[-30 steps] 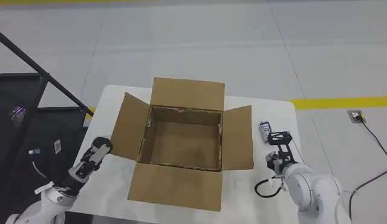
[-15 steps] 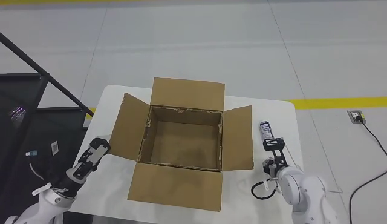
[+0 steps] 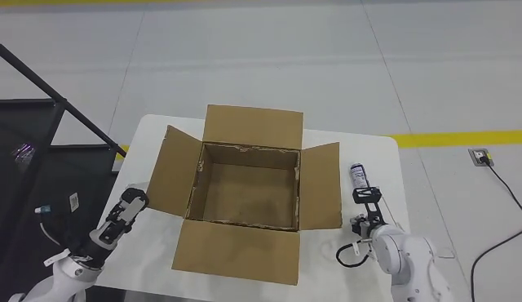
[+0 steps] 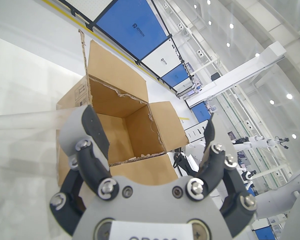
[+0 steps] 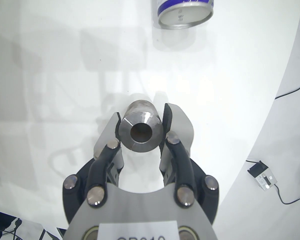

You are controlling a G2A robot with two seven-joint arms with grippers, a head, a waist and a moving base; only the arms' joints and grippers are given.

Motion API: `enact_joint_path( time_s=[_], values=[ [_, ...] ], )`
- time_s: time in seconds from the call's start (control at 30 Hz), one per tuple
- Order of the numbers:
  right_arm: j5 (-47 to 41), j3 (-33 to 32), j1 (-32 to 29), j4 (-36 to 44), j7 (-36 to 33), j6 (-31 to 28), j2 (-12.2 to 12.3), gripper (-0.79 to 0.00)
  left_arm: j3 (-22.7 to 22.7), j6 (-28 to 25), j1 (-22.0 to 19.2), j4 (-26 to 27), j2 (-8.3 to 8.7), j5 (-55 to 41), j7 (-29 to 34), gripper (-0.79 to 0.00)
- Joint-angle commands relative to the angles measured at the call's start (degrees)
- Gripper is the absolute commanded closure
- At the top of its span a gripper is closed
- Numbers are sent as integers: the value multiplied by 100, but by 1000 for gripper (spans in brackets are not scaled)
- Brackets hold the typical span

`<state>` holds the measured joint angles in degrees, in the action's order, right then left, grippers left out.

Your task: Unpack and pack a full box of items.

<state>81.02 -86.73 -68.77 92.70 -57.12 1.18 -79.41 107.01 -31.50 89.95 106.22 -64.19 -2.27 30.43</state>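
Note:
An open cardboard box stands in the middle of the white table, flaps spread, its inside bare as far as I see. My right gripper is to the right of the box, opening around a short steel cylinder with a hole through its end, low over the table. A blue and white can lies on its side just beyond it. My left gripper hovers left of the box near the table edge, open and holding nothing, facing the box.
The table's right edge curves close to the right gripper. A black frame and netting stand left of the table. A floor socket and cable lie off to the right.
The right gripper with the steel cylinder has drawn back slightly toward the robot and a little left, away from the can. The left gripper has shifted only slightly.

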Motion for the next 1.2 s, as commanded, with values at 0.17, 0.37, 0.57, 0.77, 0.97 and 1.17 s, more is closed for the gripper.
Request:
enact_joint_path(
  time_s=[0.17,0.37,0.57,0.77,0.97,1.17],
  values=[
    [-381,-232,-150,1061,201,158,19,-785,14,1,33,35,13,21,-36,-785],
    [-863,-621,46,2214,68,441,42,-785,38,31,73,108,27,87,-42,-785],
    [-2999,-618,565,2189,-219,331,4,-785,93,41,171,198,37,98,-76,-785],
    [-3556,-163,1067,1306,-1063,412,27,-785,166,88,278,260,40,121,-177,-785],
    [-3792,228,1373,736,-1071,327,35,-785,212,146,351,340,45,174,-246,-785],
    [-3536,715,1649,459,-950,385,35,-785,199,186,363,393,51,223,-261,-785]
  ],
)
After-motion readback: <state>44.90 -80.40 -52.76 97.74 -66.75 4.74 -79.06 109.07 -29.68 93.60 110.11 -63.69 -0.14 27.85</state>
